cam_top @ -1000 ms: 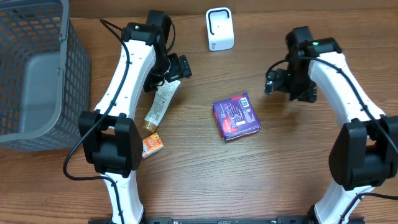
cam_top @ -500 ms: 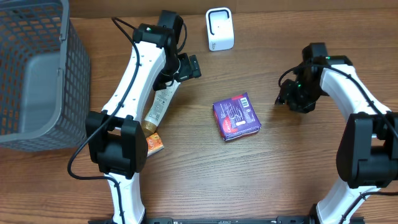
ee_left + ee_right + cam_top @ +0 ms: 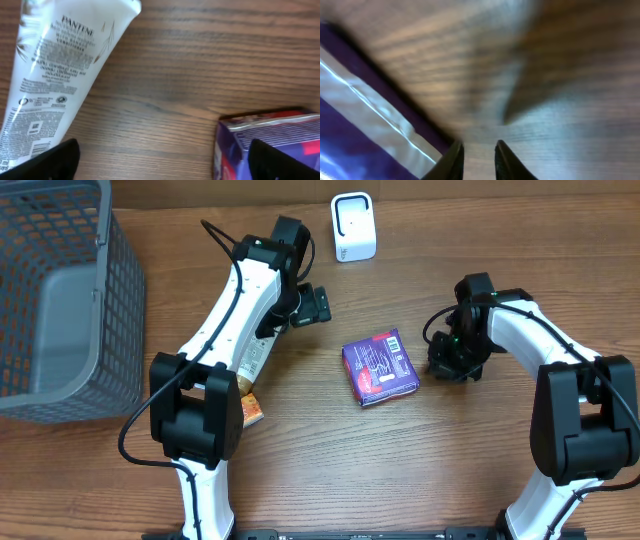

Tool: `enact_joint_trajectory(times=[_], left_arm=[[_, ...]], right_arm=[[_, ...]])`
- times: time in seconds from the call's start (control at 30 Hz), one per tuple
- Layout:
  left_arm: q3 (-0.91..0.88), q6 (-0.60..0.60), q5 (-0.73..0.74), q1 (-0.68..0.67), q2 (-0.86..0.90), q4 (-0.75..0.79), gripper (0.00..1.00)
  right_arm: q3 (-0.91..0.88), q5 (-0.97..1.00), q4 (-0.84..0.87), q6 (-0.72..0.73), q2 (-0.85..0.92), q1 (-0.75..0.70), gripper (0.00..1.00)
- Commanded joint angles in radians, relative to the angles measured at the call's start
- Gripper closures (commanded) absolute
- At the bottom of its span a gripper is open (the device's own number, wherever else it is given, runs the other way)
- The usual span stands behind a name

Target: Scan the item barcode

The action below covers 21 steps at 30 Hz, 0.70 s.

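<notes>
The purple packet (image 3: 380, 367) lies printed face up, mid-bench (image 3: 330, 480), 6 o'clock from the white scanner (image 3: 353, 227); the left tool (image 3: 316, 306) hovers spread at its 10 o'clock; the right tool (image 3: 447, 362), nearly pressed together on nothing, sits at its 3 o'clock, probably to nudge it.

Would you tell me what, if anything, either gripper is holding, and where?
Nothing is held. The left gripper is open and empty; the right gripper is nearly closed on nothing, beside the purple foil-edged box.
</notes>
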Motion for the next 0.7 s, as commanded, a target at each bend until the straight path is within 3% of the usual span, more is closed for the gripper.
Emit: enact_joint_trajectory(times=[0.0,0.23,0.43,0.67], left_arm=[[-0.038,-0.014,0.004,-0.008,0.002,0.002,0.05],[-0.053,-0.016,0.004,-0.008,0.002,0.001,0.02],[-0.055,-0.016,0.004,-0.008,0.002,-0.021,0.0],[-0.055,-0.013,0.0,-0.008,0.002,-0.022,0.0]], right_arm=[[-0.006,-0.015,-0.051,0.01,-0.016,0.003,0.82],[-0.016,-0.027,-0.111,0.011,-0.016,0.076,0.85],[-0.071,-0.019,-0.005,0.091,-0.016,0.183,0.82],[-0.069,-0.06,0.171,0.172,-0.016,0.174,0.86]])
